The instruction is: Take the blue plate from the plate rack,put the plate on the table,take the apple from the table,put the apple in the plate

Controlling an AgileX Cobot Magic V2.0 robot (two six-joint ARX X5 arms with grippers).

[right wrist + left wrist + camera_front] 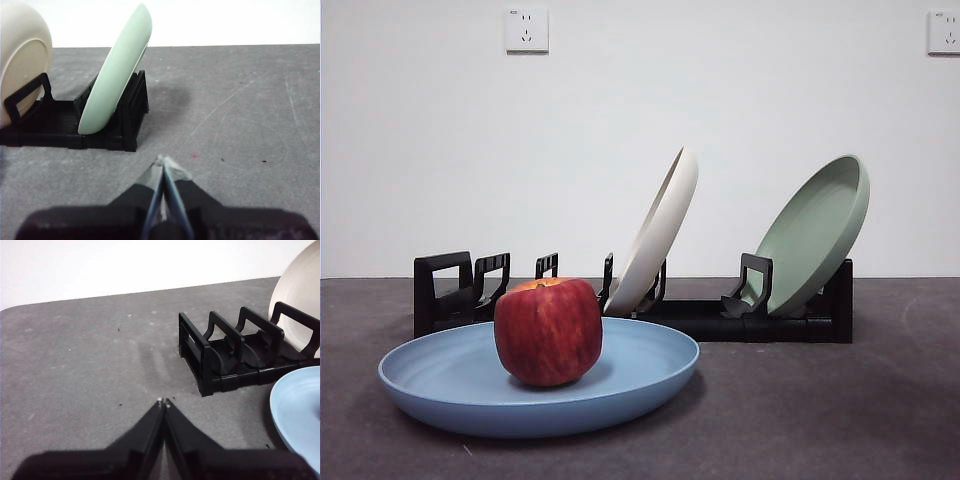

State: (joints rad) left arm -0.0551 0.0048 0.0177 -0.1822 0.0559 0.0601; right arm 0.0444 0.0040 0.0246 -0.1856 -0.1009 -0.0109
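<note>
Grey tabletop (840,420) carried the blue plate (440,385) w/ apple (548,332) on it, before the plate rack (450,290). Left gripper (164,402) and right gripper (162,161) hung apart from both, fingers together, empty.

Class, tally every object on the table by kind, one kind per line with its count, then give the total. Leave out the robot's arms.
Plates: 3 (blue plate flat on the table, cream plate and sage-green plate leaning in the rack)
Apples: 1 (apple on the blue plate)
Plate racks: 1 (plate rack)
Total: 5
</note>
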